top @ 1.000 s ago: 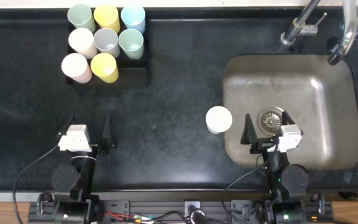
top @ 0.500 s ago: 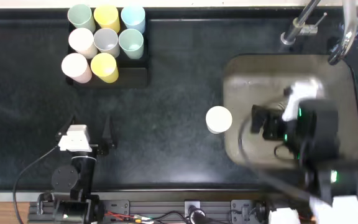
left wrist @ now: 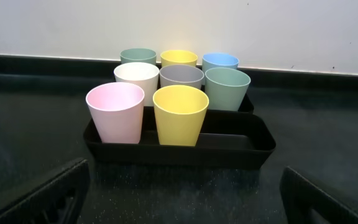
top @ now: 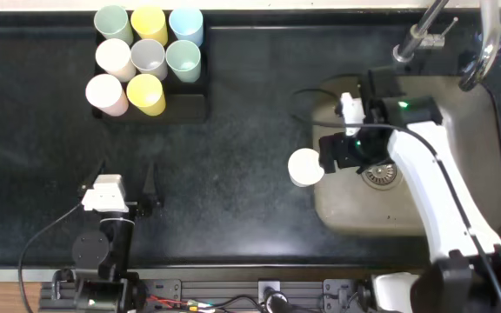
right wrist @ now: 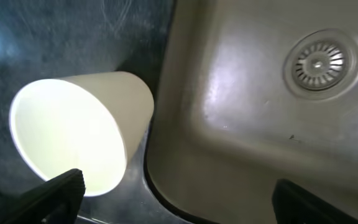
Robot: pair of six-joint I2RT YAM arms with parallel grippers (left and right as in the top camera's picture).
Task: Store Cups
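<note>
One white cup (top: pixel 306 167) stands mouth-up on the dark counter (top: pixel 233 174), just beside the left rim of the sink (top: pixel 442 209) and well apart from the tray (top: pixel 188 103) at the far left. Eight other cups (left wrist: pixel 179 112) sit in that tray, and the front corner slot next to the yellow one looks free.

The right gripper (top: pixel 330 156) hangs near the white cup with its fingers spread wide and nothing between them. In its wrist view the cup (right wrist: pixel 82 130) lies off toward one finger rather than centred. The left gripper (top: pixel 125 176) rests near its base, also spread and empty, facing the tray.

The cup looks like thin, stiff plastic: probably very light, easy to tip or nudge toward the sink, with a smooth and likely slippery wall. It widens toward the mouth, so a gentle pinch over the rim, one finger inside and one outside, seems safest. A squeeze across the wall just under the rim would also suit.
</note>
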